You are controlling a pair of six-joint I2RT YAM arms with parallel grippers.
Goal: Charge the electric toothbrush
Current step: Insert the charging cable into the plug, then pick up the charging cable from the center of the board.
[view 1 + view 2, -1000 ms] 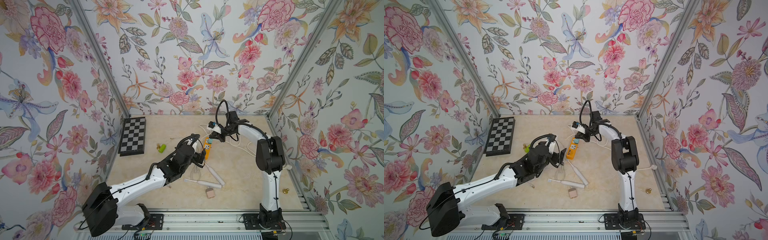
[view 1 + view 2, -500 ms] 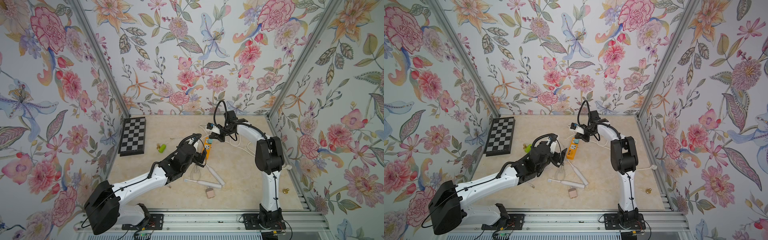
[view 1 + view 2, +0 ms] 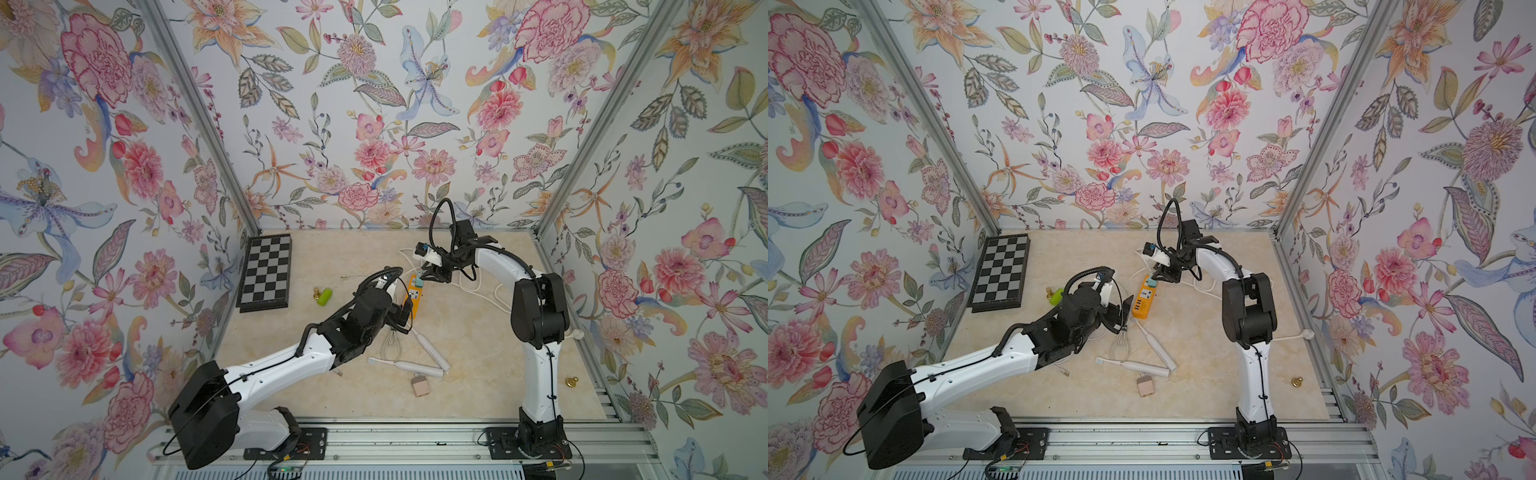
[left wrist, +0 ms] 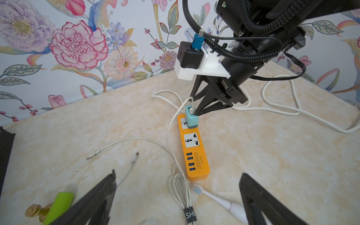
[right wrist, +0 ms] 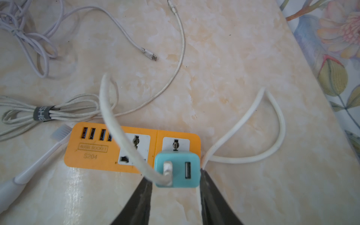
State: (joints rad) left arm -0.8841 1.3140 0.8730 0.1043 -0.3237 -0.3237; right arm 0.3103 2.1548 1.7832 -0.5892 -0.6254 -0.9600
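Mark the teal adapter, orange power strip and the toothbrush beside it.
teal adapter (image 5: 178,158): right wrist view, top face.
orange power strip (image 4: 198,174): left wrist view, USB end.
toothbrush (image 4: 197,189): left wrist view, bristle head.

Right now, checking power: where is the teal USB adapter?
In both top views the teal USB adapter stands mid-table, plugged into the orange power strip at its far end, with the right tool right at it.

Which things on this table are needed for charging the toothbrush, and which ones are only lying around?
For the job:
toothbrush, second toothbrush, orange power strip, blue adapter plugged into it, white cable in the adapter.

Lying about:
chessboard, green tube, brass knob beside it, another brass knob, pink adapter.
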